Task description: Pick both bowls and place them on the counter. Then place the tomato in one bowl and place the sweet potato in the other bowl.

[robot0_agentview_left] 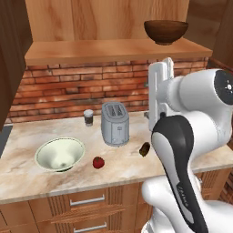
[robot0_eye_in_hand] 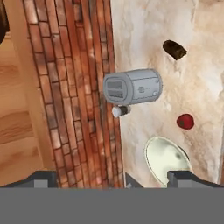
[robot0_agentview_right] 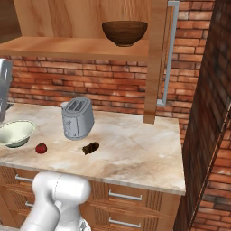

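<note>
Hovering claw (robot0_eye_in_hand: 111,178) agape above counter (robot0_eye_in_hand: 175,26)

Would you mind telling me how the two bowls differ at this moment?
The wide white bowl with the pale greenish inside sits on the beige marble counter near the small red tomato; the dark brown wooden-looking bowl stands up on the wooden shelf. Both are upright, empty and untouched.

Left base view: behind the arm, leftward, facing forward and down over the beige marble-patterned counter (robot0_agentview_left: 27,175). Right base view: same slab (robot0_agentview_right: 135,153) from the right. Shared by all 3: grey metal toaster (robot0_agentview_left: 114,123) (robot0_agentview_right: 77,118) (robot0_eye_in_hand: 132,86). Hand view: overhead, rolled sideways.
</note>
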Robot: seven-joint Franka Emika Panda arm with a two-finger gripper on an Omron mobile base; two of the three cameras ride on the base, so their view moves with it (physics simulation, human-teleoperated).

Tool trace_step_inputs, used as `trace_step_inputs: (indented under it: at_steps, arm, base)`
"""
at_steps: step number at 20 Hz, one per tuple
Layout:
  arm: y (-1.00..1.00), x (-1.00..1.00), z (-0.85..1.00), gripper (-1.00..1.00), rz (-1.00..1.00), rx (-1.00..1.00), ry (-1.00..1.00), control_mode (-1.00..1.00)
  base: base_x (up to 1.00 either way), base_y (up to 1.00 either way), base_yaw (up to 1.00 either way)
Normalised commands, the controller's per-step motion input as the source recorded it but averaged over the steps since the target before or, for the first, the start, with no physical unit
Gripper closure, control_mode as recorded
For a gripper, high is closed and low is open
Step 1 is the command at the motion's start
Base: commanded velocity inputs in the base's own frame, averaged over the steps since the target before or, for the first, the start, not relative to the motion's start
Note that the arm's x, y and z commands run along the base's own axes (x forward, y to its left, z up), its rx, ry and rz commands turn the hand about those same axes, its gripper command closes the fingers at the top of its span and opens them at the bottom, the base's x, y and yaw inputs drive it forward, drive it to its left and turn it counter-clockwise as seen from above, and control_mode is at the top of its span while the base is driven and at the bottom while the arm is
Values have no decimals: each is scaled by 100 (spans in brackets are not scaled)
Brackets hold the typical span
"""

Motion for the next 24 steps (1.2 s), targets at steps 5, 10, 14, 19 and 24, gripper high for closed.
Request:
trace_step_inputs:
  at_steps: [5, 10, 14, 19, 24]
  arm:
    - [-44, -5, 40, -100, -18, -4, -9, -100]
    - [-38, -3, 37, -100, -18, -4, -5, -100]
    - [-31, -1, 30, -100, -16, -6, -1, -100]
    - [-31, 0, 35, -100, -15, -2, 0, -100]
    - [-34, 10, 15, -100, -13, -6, -1, -100]
  base:
    - [0, 0, 0]
    - [0, 0, 0]
    - [0, 0, 0]
    - [0, 0, 0]
    - [0, 0, 0]
